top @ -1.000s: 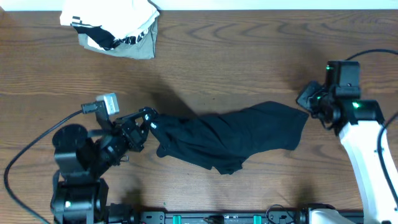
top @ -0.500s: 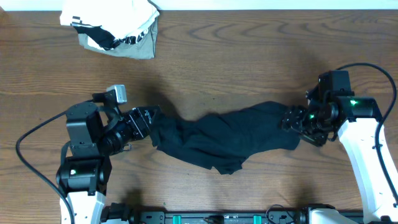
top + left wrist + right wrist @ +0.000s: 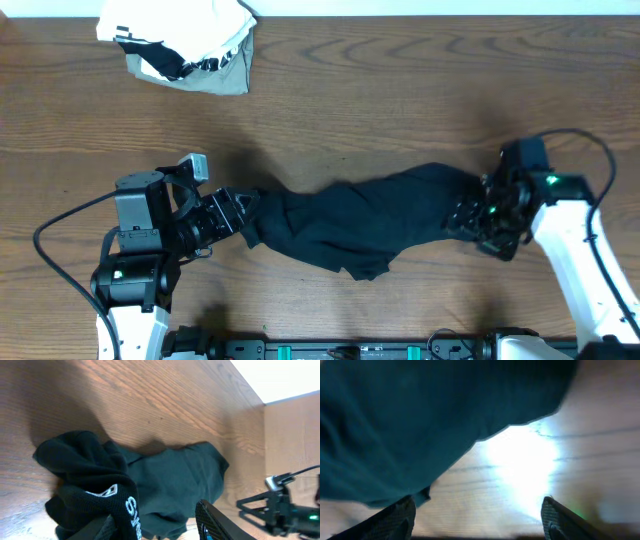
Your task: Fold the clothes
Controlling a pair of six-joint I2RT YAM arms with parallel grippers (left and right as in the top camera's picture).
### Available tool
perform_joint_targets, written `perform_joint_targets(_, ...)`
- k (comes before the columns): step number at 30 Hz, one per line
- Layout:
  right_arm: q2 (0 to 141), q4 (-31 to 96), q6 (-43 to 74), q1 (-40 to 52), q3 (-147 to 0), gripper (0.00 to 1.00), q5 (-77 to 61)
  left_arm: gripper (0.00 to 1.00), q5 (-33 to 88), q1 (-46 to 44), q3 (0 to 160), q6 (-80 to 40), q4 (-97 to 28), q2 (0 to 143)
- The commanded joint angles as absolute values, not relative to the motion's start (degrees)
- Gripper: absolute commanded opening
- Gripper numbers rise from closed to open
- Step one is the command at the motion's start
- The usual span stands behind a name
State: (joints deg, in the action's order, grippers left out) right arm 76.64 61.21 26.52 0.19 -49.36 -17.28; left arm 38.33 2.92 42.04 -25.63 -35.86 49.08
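The clothes, one black garment, lie crumpled in a long strip across the middle of the wooden table. My left gripper sits at its left end. In the left wrist view this gripper is open; bunched fabric with a white printed logo rests against the left finger, apart from the right one. My right gripper is low at the garment's right end. The right wrist view shows it open over bare wood, with the garment's edge lying at its left finger.
A white-and-grey bundle with striped trim lies at the far left corner, near the table's back edge. Cables loop beside both arm bases, at the left and right.
My left gripper, shut on the garment's left end a second ago, has opened and the fabric sags there. My right arm has come down and inward to the garment's right end and opened.
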Motion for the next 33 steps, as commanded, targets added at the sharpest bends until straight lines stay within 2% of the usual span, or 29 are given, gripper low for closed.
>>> perform_joint_targets(1, 76.2, 55.2, 27.7, 0.2, -42.9, 0.77, -25.9, 0.48, 36.3, 3.2, 42.9, -25.1, -35.9, 49.1)
perform_joint_targets(15, 76.2, 36.2, 37.9, 0.8, -33.4, 0.76, -27.4, 0.48, 36.3, 3.2, 42.9, -25.1, -35.7, 54.6)
perform_joint_targets(17, 76.2, 34.0, 39.2, 0.8, -32.4, 0.70, -25.0, 0.48, 36.3, 3.2, 42.9, -25.1, -35.7, 55.5)
perform_joint_targets(20, 76.2, 31.3, 39.2, 0.8, -31.8, 0.49, -23.5, 0.48, 36.3, 3.2, 42.9, -25.0, -35.7, 56.6)
perform_joint_targets(23, 76.2, 28.8, 39.4, 0.8, -31.8, 0.34, -23.6, 0.48, 36.2, 3.2, 42.9, -23.2, -35.6, 57.3)
perform_joint_targets(24, 76.2, 28.3, 39.4, 0.8, -31.8, 0.33, -23.6, 0.48, 36.1, 3.2, 42.9, -22.9, -35.6, 57.6)
perform_joint_targets(27, 76.2, 27.5, 40.3, 0.8, -31.8, 0.34, -23.4, 0.48, 35.2, 3.2, 42.9, -22.9, -35.6, 58.0)
perform_joint_targets(30, 76.2, 28.1, 40.2, 0.8, -31.7, 0.44, -23.2, 0.48, 35.2, 3.2, 42.9, -22.9, -35.6, 58.2)
perform_joint_targets(33, 76.2, 28.8, 40.3, 0.8, -31.2, 0.45, -21.7, 0.48, 35.2, 3.2, 42.9, -22.9, -35.6, 58.3)
